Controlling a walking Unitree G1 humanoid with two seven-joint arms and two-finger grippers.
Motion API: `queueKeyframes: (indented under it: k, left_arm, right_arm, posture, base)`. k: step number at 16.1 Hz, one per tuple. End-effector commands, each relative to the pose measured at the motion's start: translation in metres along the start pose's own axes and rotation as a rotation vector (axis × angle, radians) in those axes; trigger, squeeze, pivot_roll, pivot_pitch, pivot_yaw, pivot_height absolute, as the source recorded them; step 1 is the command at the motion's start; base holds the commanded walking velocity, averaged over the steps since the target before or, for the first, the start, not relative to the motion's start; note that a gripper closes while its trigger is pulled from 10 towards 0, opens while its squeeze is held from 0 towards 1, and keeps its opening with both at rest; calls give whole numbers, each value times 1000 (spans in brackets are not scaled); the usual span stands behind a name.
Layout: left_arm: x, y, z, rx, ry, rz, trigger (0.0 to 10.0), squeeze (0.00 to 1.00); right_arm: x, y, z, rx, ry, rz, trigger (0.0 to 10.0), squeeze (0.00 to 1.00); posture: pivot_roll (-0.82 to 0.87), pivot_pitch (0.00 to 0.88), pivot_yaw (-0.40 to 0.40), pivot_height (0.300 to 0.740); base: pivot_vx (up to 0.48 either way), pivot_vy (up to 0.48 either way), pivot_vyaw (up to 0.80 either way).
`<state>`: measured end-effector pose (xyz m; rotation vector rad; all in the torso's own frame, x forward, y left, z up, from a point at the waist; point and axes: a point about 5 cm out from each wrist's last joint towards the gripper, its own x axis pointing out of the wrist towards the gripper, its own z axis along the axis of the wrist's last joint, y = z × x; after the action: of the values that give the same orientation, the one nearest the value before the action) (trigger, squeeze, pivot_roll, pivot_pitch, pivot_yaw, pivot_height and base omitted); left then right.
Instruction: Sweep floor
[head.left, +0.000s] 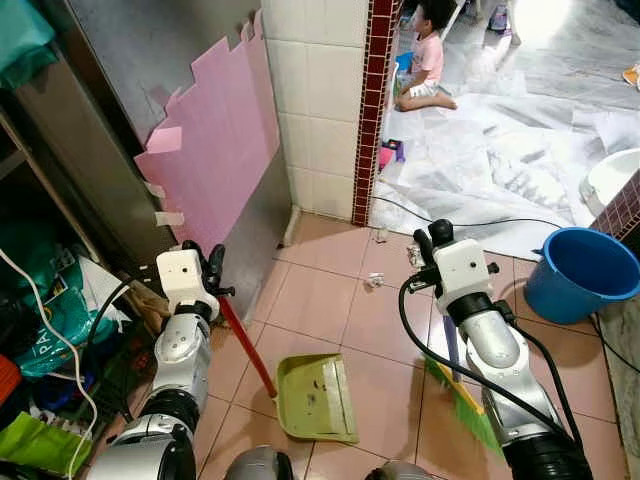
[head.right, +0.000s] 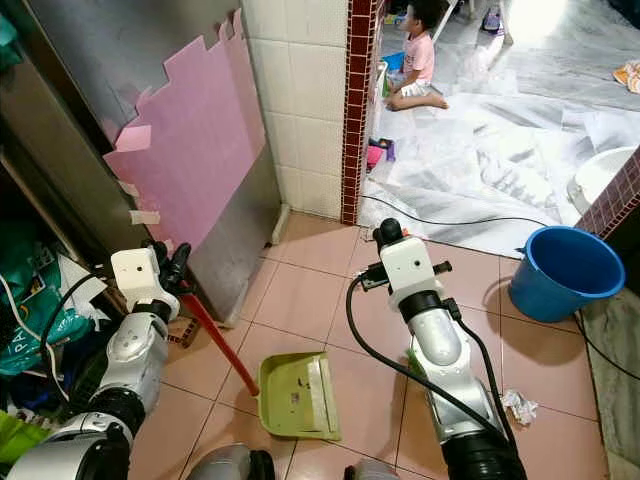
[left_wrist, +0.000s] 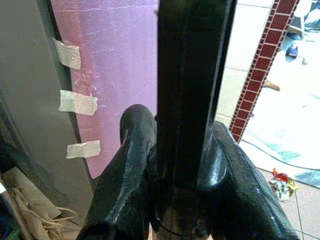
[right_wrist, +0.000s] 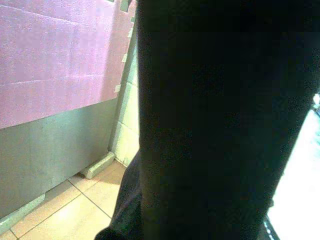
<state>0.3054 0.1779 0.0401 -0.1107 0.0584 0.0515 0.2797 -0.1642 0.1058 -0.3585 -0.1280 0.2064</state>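
In the eye views, the red handle (head.left: 248, 348) of the green dustpan (head.left: 316, 397) is clasped by the left gripper (head.left: 212, 268), the pan resting on the tiles below and to the right of it. The broom (head.left: 462, 398) (green bristles low beside the right arm) is held by the right gripper (head.left: 428, 247). In the left wrist view, the fingers (left_wrist: 125, 170) are closed around a dark shaft; in the right wrist view a dark shaft (right_wrist: 220, 120) is seen close up.

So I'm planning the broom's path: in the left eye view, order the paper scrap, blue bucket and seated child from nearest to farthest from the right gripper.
1. Paper scrap: on the tiles just left of the right gripper.
2. Blue bucket: off to its right, on the floor.
3. Child: far ahead, sitting on the white sheeting past the tiled pillar.
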Motion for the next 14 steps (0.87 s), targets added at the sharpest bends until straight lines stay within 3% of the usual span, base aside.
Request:
queueKeyframes:
  k: [1,14]
  left_arm:
    - [2,-2,2,-8,-8,-9,0,0]
    - [5,-16,5,-129,-32,-74,0,0]
  right_arm:
    - [6,-1,12,-26,-53,6,10000,0]
    - [9,2,12,-21,-57,8,10000,0]
  posture:
    - [-124,0,33,740]
    - [-107,0,38,740]
  base:
    - [0,0,0]
    - [0,0,0]
